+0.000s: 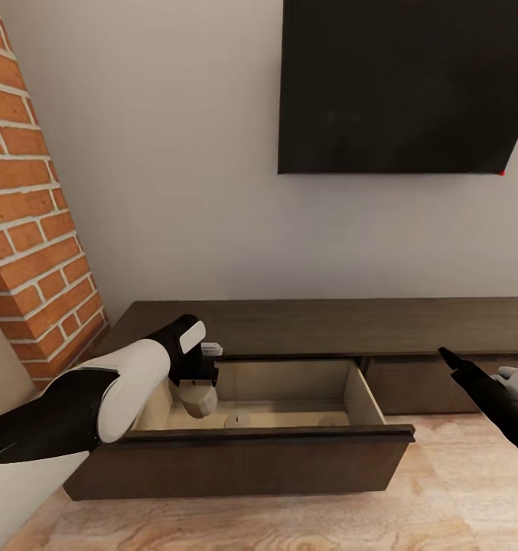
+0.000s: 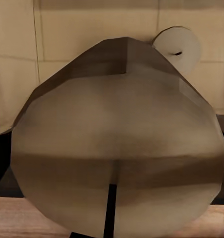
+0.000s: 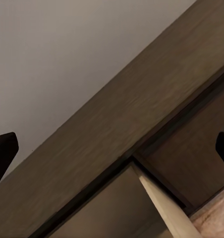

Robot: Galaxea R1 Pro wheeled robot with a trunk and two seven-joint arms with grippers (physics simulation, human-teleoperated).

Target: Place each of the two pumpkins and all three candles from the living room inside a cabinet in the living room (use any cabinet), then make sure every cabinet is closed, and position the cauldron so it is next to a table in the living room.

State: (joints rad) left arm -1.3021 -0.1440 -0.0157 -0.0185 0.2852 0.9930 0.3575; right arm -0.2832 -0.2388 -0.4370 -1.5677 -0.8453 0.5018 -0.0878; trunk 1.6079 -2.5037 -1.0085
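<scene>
Below the wall TV point(image 1: 404, 84), the cabinet point(image 1: 304, 321) drawer stands open as my left gripper point(image 1: 199, 386) clamps a candle point(image 1: 197, 399) over its left end, my right gripper point(image 1: 473, 375) spread apart nearby.

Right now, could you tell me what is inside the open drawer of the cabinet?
Two candles lie on the drawer's pale floor; the left claw holds a third candle over it. The arm hides the drawer's left corner.

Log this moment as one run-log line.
left claw: holding candle inside open cabinet drawer | two candles already on drawer floor | right claw: open, empty, beside drawer
</scene>
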